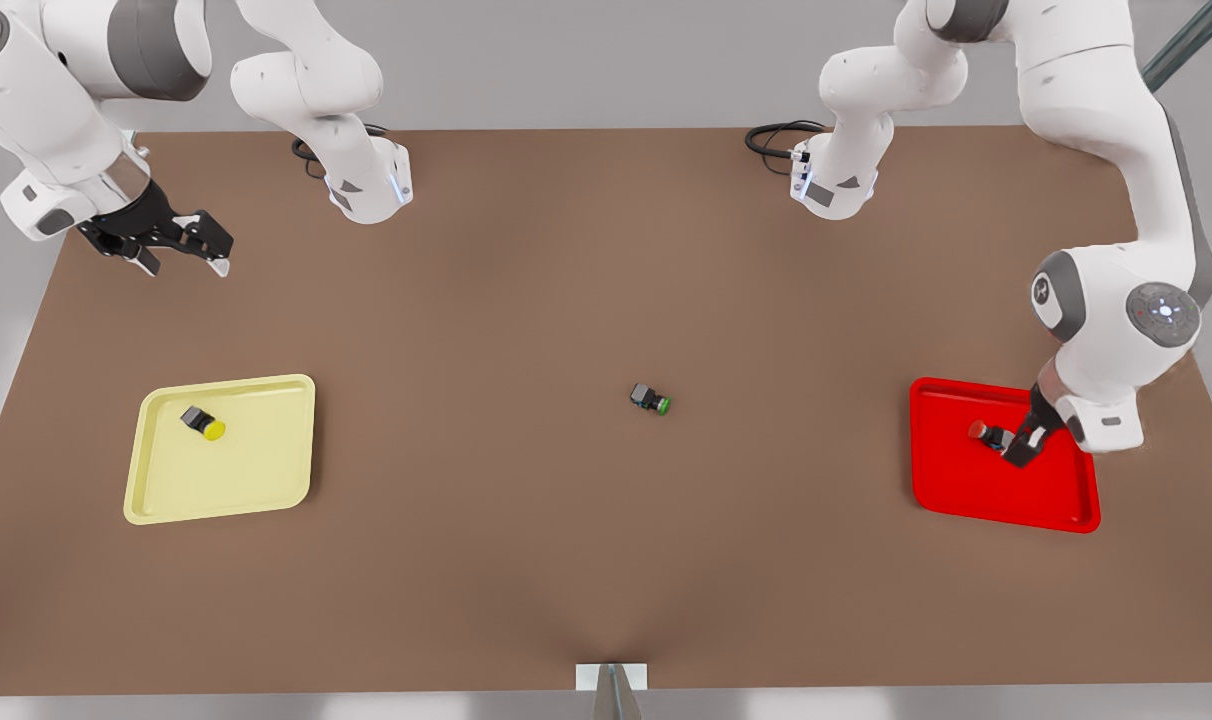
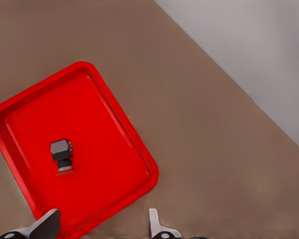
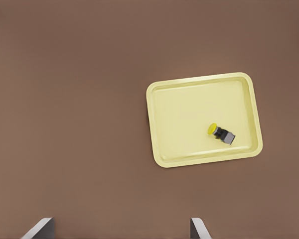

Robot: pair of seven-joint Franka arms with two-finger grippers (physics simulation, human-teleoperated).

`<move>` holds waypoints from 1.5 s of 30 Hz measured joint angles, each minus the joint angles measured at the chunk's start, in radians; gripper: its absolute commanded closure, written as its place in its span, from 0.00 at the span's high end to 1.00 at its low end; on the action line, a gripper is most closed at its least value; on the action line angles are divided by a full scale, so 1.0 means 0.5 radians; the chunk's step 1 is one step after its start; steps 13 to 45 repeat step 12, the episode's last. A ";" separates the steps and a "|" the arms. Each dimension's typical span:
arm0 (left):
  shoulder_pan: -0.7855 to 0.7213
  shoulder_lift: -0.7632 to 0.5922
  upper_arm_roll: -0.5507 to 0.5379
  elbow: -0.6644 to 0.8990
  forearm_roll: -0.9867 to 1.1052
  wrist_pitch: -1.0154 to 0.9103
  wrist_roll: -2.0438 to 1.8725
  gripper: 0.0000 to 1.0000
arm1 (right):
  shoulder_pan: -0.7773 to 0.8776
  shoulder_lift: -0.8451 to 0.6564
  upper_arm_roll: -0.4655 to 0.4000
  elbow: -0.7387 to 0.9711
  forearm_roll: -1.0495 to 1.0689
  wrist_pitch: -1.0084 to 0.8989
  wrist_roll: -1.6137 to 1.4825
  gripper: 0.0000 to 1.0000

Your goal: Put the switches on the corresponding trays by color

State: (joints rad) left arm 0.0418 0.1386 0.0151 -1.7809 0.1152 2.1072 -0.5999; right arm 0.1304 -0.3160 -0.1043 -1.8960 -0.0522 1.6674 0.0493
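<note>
Closest to the front camera, the green switch (image 1: 651, 399) lies on its side on the brown table (image 1: 526, 560), well apart from both grippers. Over the red tray (image 1: 966, 490) (image 2: 109, 129), the left gripper (image 1: 1018, 440) (image 2: 102, 224) hangs with its fingers (image 2: 153, 221) spread, and the red switch (image 1: 986, 433) (image 2: 63, 156) lies in the tray just beside them. High beyond the yellow tray (image 1: 266, 470) (image 3: 189, 114), the right gripper (image 1: 181, 262) (image 3: 122, 229) hovers with its fingers (image 3: 199, 230) spread wide and nothing between them. Well below it, the yellow switch (image 1: 203, 423) (image 3: 222, 133) lies on its side inside that tray.
</note>
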 measured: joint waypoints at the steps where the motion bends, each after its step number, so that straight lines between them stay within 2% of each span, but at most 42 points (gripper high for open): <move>1: -0.075 -0.171 -0.007 0.002 0.004 -0.322 0.528 1.00 | 0.000 0.000 0.000 0.000 0.000 0.000 0.000 1.00; 2: -0.149 -0.265 -0.022 0.092 -0.018 -0.674 0.873 1.00 | 0.000 -0.021 0.000 -0.028 0.000 0.017 0.002 1.00; 3: -0.211 -0.205 -0.052 0.397 -0.050 -1.149 1.213 1.00 | -0.006 -0.027 0.000 -0.039 0.000 0.026 0.003 1.00; 5: -0.295 -0.102 -0.101 0.606 -0.122 -1.386 1.427 1.00 | -0.009 -0.043 0.000 -0.064 0.000 0.025 0.003 1.00; 7: -0.304 0.080 -0.098 0.766 -0.166 -1.373 1.424 1.00 | -0.012 -0.049 -0.003 -0.064 0.000 0.019 0.003 1.00; 9: -0.413 0.097 -0.095 0.776 -0.187 -1.370 1.399 1.00 | -0.012 -0.058 -0.003 -0.067 0.003 0.015 0.003 1.00; 45: -0.399 0.097 -0.095 0.776 -0.206 -1.382 1.387 1.00 | -0.012 -0.061 -0.003 -0.071 0.003 0.016 0.003 1.00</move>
